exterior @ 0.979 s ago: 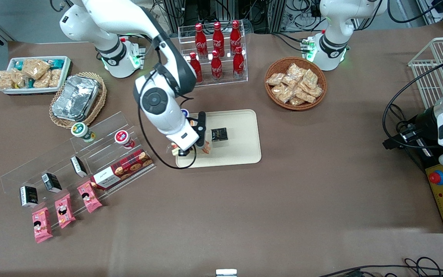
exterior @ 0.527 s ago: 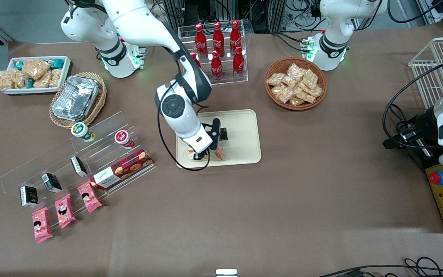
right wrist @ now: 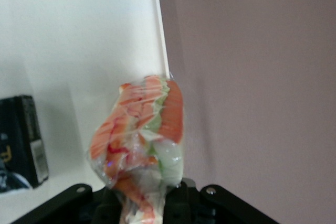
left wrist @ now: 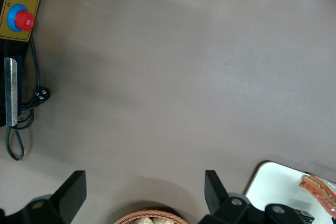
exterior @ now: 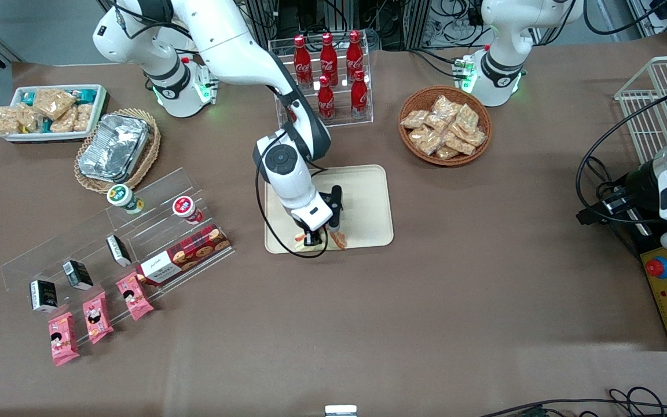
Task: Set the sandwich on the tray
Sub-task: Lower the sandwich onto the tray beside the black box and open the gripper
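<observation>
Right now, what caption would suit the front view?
Gripper shut on the wrapped sandwich above the tray edge nearest the camera.

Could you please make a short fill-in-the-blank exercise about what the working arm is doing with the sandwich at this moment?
1. The gripper is shut on the ____, wrapped in clear film.
2. The gripper hangs over the cream-beige ____, near the rim closest to the front camera.
3. A small ____ box lies on the tray.
4. The acrylic rack holds red ____.

Missing words: sandwich; tray; black; bottles
</observation>
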`<action>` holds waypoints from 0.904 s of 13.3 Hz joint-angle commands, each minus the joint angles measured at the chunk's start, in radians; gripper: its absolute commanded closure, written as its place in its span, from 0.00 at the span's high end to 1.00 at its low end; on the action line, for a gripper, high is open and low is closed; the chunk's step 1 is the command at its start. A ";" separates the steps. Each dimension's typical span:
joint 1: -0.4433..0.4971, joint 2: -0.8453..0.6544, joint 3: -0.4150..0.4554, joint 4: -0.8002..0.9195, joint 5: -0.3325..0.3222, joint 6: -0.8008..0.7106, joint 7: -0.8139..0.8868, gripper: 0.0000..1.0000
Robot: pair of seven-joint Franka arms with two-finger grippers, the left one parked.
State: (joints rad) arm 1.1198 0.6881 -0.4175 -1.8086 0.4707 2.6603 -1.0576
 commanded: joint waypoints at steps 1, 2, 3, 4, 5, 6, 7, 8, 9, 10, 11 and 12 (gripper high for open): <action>0.012 0.051 0.006 0.017 0.039 0.074 -0.001 0.04; 0.012 0.057 0.009 0.017 0.051 0.082 0.002 0.35; 0.020 0.053 0.008 0.017 0.069 0.079 -0.001 0.98; 0.020 0.050 0.008 0.015 0.071 0.076 -0.002 0.99; 0.020 0.048 0.009 0.015 0.071 0.076 -0.002 0.99; 0.020 0.039 0.009 0.009 0.071 0.076 -0.007 0.99; 0.020 0.025 0.008 0.003 0.069 0.075 -0.018 0.99; 0.024 0.016 0.008 0.000 0.069 0.070 -0.039 0.99; 0.035 0.007 0.008 -0.009 0.071 0.066 -0.042 0.99; 0.038 -0.015 0.008 -0.024 0.071 0.061 -0.038 0.99; 0.037 -0.054 0.008 -0.049 0.071 0.046 -0.039 0.99; 0.037 -0.108 0.006 -0.081 0.071 0.017 -0.038 0.99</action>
State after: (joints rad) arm 1.1438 0.6839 -0.4021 -1.8126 0.5038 2.7065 -1.0665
